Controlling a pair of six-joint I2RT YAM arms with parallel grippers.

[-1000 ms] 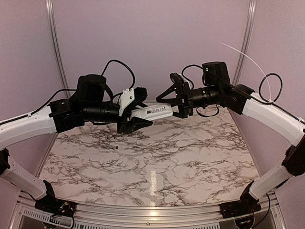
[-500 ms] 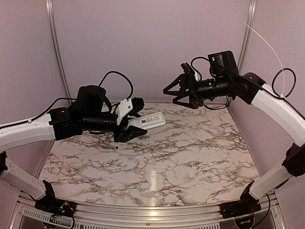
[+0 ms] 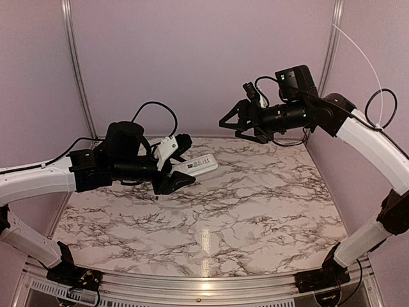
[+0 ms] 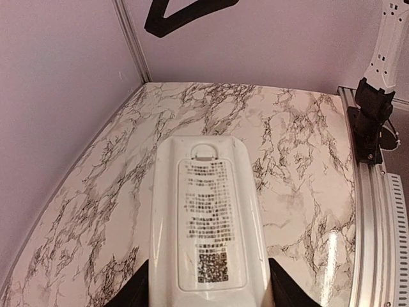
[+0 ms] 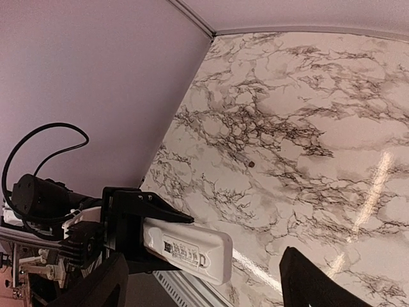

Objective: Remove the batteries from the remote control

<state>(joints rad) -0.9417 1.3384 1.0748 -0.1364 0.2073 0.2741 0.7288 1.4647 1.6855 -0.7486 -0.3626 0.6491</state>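
Gripping a slim white rectangular plastic remote control [image 3: 199, 167] by its near end, the left gripper [image 3: 182, 161] reaches in low from the left, forearm almost level above the white marble-patterned tabletop [image 3: 255, 211]. Its 2 black fingers clamp the remote's long sides. The printed label and QR code face the wrist camera, and the free end points toward the far right. The right gripper [image 3: 230, 121] hangs high over the far right corner, wrist level, aimed left, jaws spread wide and empty. 1 tiny dark object [image 3: 155, 197], too small to identify, lies on the marble below the left gripper.
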